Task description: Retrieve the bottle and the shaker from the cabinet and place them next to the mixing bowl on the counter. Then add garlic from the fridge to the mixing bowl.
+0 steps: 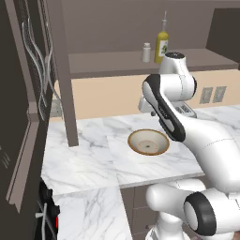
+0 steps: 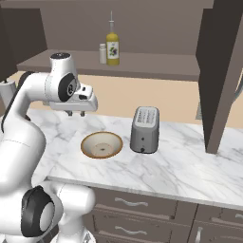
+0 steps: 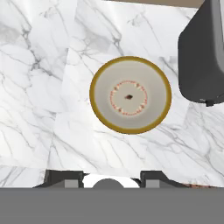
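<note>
On the open cabinet's shelf (image 1: 108, 63) (image 2: 156, 64) stand the yellow-olive bottle (image 1: 162, 44) (image 2: 112, 47) and, just to its left, the small pale shaker (image 1: 146, 52) (image 2: 102, 53). The tan-rimmed mixing bowl (image 1: 148, 141) (image 2: 101, 144) (image 3: 130, 95) sits empty on the white marble counter (image 1: 84, 154) (image 2: 180, 166). My gripper (image 2: 76, 114) (image 3: 109, 179) hangs above the bowl and points straight down at it. Its fingers stand apart with nothing between them. The fridge and the garlic are out of view.
A silver toaster (image 2: 144, 129) (image 3: 201, 52) stands just right of the bowl. An open cabinet door (image 2: 220, 71) juts out over the counter's right part, another (image 1: 70, 93) over its left. A dark panel with wavy metal handles lines the left side.
</note>
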Robot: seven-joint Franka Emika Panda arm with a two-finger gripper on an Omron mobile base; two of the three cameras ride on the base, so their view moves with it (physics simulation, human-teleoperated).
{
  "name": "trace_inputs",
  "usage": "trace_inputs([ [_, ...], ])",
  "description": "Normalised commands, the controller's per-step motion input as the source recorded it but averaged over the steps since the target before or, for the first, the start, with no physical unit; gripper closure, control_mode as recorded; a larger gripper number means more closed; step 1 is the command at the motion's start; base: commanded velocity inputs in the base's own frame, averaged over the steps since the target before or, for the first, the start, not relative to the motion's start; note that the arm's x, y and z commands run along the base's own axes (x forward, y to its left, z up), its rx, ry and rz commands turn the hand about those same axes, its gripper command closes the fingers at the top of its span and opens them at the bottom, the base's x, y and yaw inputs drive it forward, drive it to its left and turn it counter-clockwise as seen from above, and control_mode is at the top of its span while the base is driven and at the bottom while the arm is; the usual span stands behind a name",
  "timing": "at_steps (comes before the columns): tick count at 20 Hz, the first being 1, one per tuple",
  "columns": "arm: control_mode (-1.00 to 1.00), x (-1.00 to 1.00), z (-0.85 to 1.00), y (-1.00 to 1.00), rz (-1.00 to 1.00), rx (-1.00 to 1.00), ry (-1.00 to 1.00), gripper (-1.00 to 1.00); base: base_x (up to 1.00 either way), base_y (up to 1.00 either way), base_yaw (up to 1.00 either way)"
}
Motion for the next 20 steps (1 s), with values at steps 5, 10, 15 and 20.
trace_inputs([
  [5, -1.00, -0.03, 0.00, 0.00, 0.01, 0.00, 0.01, -1.00, 0.00, 0.00, 0.00],
  [10, -1.00, -0.03, 0.03, -0.10, 0.01, 0.00, -0.06, -1.00, 0.00, 0.00, 0.00],
  [15, -1.00, -0.08, 0.67, -0.65, 0.00, 0.11, -0.19, -1.00, 0.00, 0.00, 0.00],
  [20, -1.00, -0.31, 0.93, -0.15, -0.01, 0.11, -0.23, -1.00, 0.00, 0.00, 0.00],
])
